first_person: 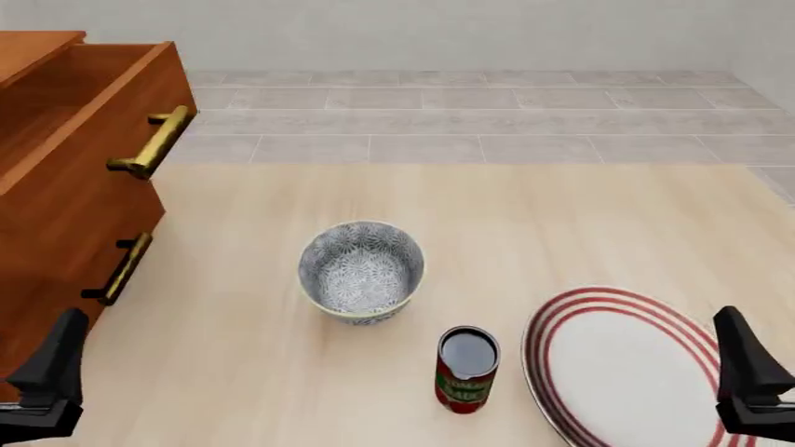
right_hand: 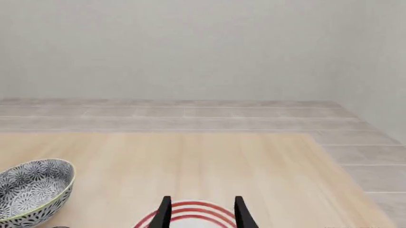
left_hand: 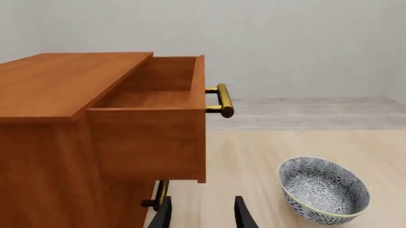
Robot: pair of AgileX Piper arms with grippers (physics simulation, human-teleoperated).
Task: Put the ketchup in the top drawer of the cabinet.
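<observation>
- Two dark fingertips of your left gripper (left_hand: 203, 216) show in the left wrist view, apart with nothing between them. Ahead is the reddish-brown wooden cabinet (left_hand: 44, 142), and its upper drawer with the brass bar handle (left_hand: 166, 133) is pulled out, its inside bare. So, as I judge it, the step in hand is fetching the can, not opening anything. The grey patterned bowl (left_hand: 324, 189) sits near the drawer's path; keep your carry clear of it.
- From the front view, the small red-labelled ketchup can with the dark metal top (first_person: 466, 370) stands upright on the table, between the bowl and the white plate with red rings (first_person: 621, 358), just beside the plate's rim. Neither gripper touches it. Your right gripper (first_person: 746, 386) is the nearer one, I think; come down over the can's top and close on its sides, so you do not tip it.
- In the right wrist view, the right fingers stand apart and empty above the plate's rim.
</observation>
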